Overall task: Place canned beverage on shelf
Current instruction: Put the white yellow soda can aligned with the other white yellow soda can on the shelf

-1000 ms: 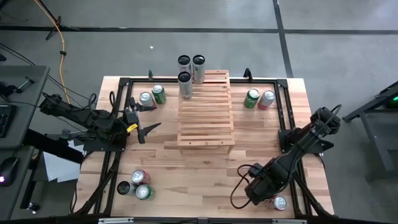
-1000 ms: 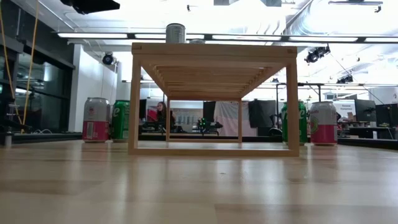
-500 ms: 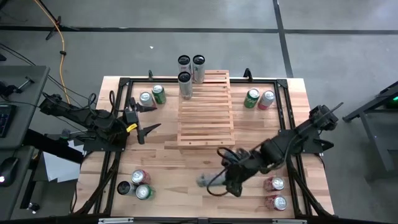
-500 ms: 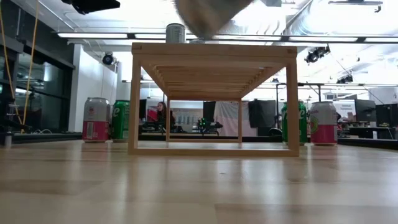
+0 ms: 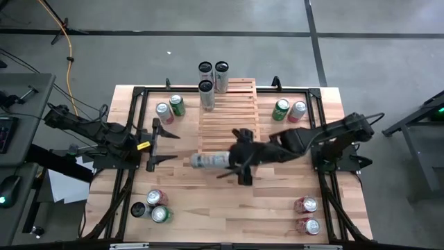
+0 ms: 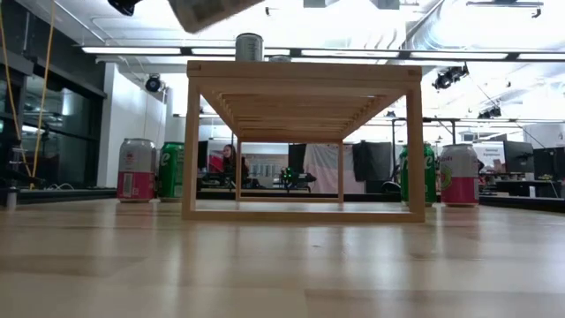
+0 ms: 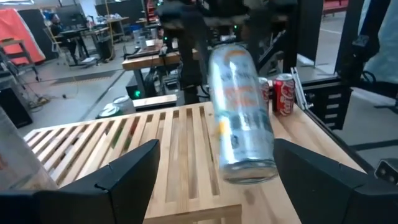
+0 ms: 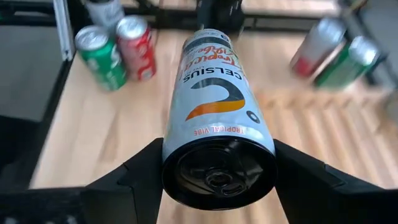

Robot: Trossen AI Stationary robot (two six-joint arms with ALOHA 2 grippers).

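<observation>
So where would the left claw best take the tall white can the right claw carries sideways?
Probably around the free end of the tall white Celsius can, the one pointing at the open left claw, approached from the table's left side, one finger on each side of the round wall. The can lies roughly level in the air and the right claw clamps its other end.

The high camera looks straight down on the whole table. The low camera sits at tabletop height, facing the shelf (both show it). Each wrist camera looks closely along its own fingers
</observation>
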